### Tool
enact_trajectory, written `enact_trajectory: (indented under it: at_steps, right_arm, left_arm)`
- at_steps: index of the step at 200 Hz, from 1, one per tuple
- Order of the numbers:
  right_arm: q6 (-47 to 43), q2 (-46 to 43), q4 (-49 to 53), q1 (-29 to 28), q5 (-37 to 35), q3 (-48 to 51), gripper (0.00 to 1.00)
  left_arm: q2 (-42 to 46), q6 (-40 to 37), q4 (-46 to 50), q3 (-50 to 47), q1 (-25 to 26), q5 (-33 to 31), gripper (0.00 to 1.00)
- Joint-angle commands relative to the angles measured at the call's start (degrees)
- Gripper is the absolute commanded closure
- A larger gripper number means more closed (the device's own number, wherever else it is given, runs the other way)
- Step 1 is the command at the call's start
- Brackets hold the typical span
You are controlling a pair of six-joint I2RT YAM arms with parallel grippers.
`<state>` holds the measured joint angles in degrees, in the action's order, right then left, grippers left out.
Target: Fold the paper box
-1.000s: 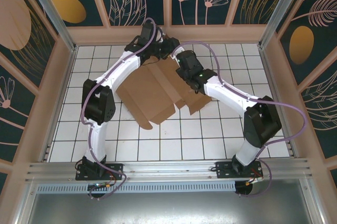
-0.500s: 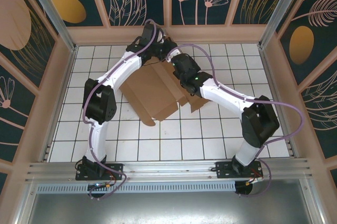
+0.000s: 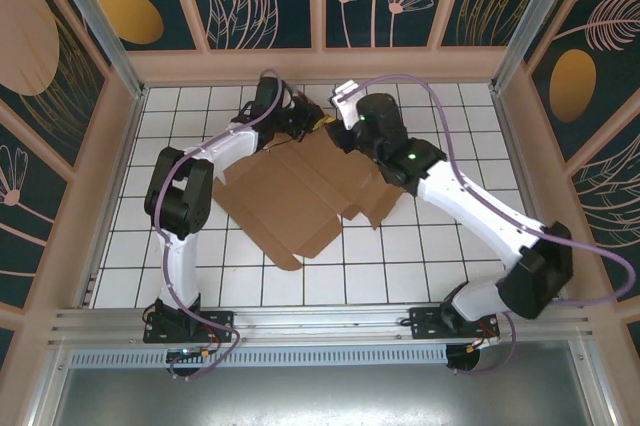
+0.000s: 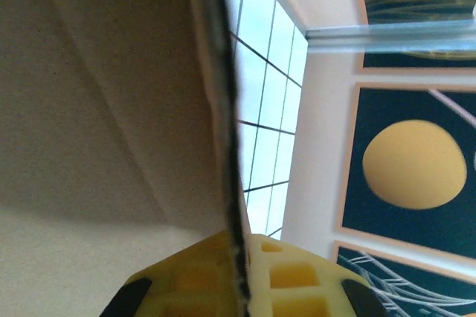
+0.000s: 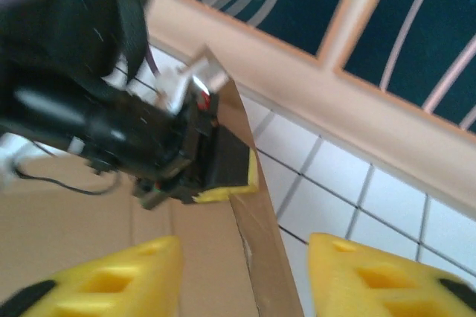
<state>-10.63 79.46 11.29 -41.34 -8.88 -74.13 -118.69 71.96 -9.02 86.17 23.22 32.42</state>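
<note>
Cardboard, plain brown and corrugated, makes up the paper box: a die-cut sheet with flaps, notches and straight creases. It lies mostly flat on the white tiled table, toward the far middle, with one corner pointing at the near edge. Its matte surface shows faint fold lines, and the far flap stands raised.

The left gripper is clamped on that flap. Its yellow waffle-patterned pads press from both sides on the thin dark edge of the sheet, which runs up between them. Seen from the right wrist, its black body and one yellow pad sit at the top corner of the flap.

The right gripper stands with its jaws apart. Its ribbed yellow fingers are well separated, and the cut edge of the flap shows in the gap between them. Whether either finger touches the cardboard cannot be told. Beyond it are glossy tiles and the pale base of the patterned wall.
</note>
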Motion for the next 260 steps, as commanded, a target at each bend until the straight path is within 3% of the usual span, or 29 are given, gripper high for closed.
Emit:
enact_trajectory:
  at_steps: [1, 17, 40, 104, 160, 217, 260]
  right_arm:
    - [7.75, -2.13, 0.49, 0.26, 12.52, 2.01, 0.71]
    - [9.42, -1.26, 1.61, -1.26, 16.34, 3.12, 0.84]
    - [10.24, 4.18, 4.85, -7.63, 11.40, 4.42, 1.00]
    - [18.93, 22.92, 0.81, -15.66, 9.92, 10.03, 1.00]
    - [17.91, 29.83, 0.62, -11.01, 11.80, 14.12, 1.00]
    - [14.65, 25.42, 5.21, -6.55, 14.68, 19.07, 1.00]
    - [16.89, 22.69, 11.50, -4.68, 9.56, 20.82, 1.00]
  left_arm:
    - [3.21, 9.11, -18.93, -4.41, -1.27, -1.31, 1.00]
    - [3.45, 12.91, -25.28, -7.53, -1.79, -2.84, 1.00]
    - [3.32, 16.28, -31.10, -10.10, -2.21, -4.42, 1.00]
    - [8.02, 14.86, -33.24, -18.06, -2.30, -11.49, 1.00]
    - [12.78, 12.66, -32.26, -24.97, -2.30, -17.50, 1.00]
    - [17.28, 10.98, -26.30, -27.76, -2.28, -26.56, 1.00]
    - [19.12, 12.62, -22.18, -28.08, -2.29, -32.33, 1.00]
